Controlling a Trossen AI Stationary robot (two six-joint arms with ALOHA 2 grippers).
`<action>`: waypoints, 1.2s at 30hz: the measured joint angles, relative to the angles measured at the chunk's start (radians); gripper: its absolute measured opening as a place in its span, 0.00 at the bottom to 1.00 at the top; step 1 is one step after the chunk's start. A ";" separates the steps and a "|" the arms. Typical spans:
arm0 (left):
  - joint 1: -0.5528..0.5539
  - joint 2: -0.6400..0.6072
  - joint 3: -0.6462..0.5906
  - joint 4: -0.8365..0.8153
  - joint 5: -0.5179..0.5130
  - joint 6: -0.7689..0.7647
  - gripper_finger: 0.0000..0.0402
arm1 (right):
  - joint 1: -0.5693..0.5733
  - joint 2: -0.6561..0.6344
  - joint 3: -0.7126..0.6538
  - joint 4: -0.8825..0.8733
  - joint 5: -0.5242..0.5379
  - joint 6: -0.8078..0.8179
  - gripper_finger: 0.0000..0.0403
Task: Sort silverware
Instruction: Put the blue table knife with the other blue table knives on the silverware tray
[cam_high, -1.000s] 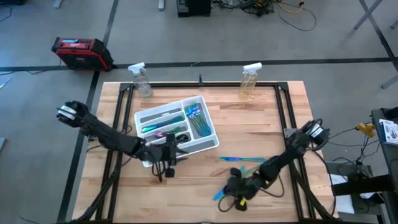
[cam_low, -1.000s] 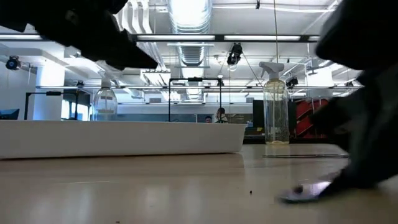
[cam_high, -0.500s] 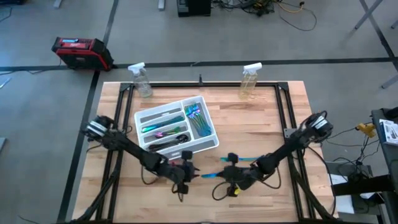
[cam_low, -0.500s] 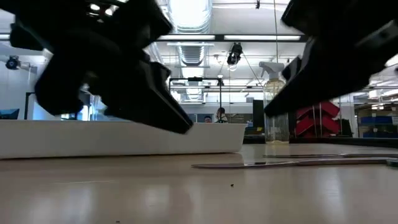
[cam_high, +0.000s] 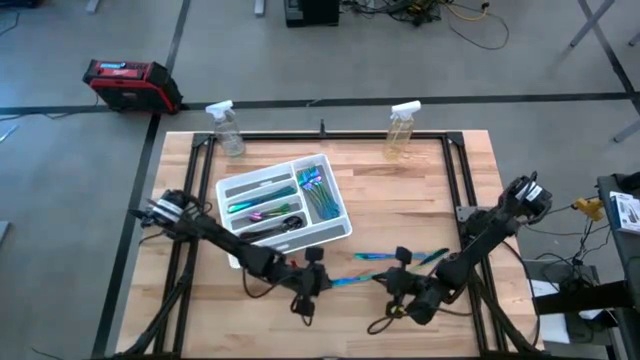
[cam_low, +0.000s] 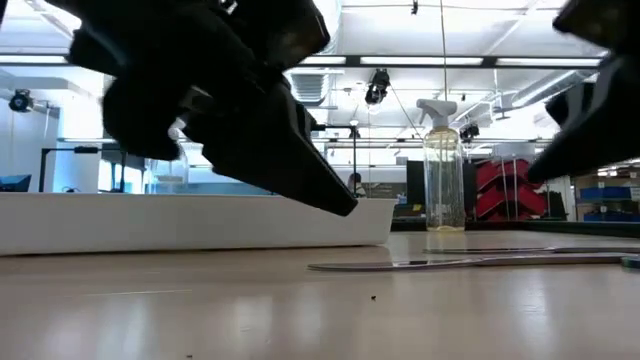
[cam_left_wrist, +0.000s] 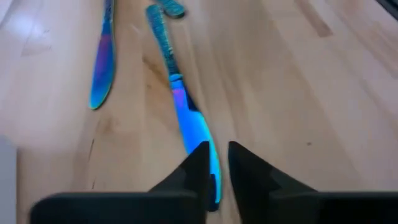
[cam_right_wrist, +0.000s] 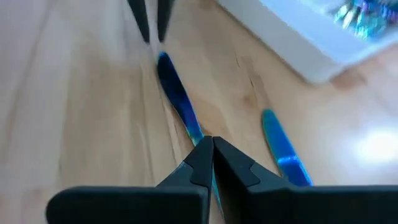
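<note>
Left pincer (cam_high: 318, 284), fingers nearly together, is straddling the blade tip of a blue knife (cam_left_wrist: 186, 118) lying on the desk (cam_high: 400, 210); right pincer (cam_high: 398, 283), closed, is sitting over that knife's handle end. Beside it is lying a second knife (cam_left_wrist: 102, 59). Behind, a white tray (cam_high: 335, 228) is holding sorted silverware (cam_high: 318, 190). Since a second ago, the left pincer has moved inward and the right one has risen.

Left gripper (cam_high: 318, 283) low, fingers nearly together; right gripper (cam_high: 392, 279) low, closed
</note>
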 joint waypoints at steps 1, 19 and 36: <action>0.006 0.001 -0.001 -0.001 0.015 -0.015 0.03 | 0.002 0.002 -0.010 0.005 -0.002 0.029 0.00; 0.050 0.087 0.007 -0.119 0.091 -0.136 0.00 | -0.003 0.007 -0.118 0.007 0.061 0.162 0.11; -0.020 0.009 -0.016 -0.226 0.104 -0.149 0.00 | -0.024 0.016 -0.363 0.637 -0.028 -0.165 0.48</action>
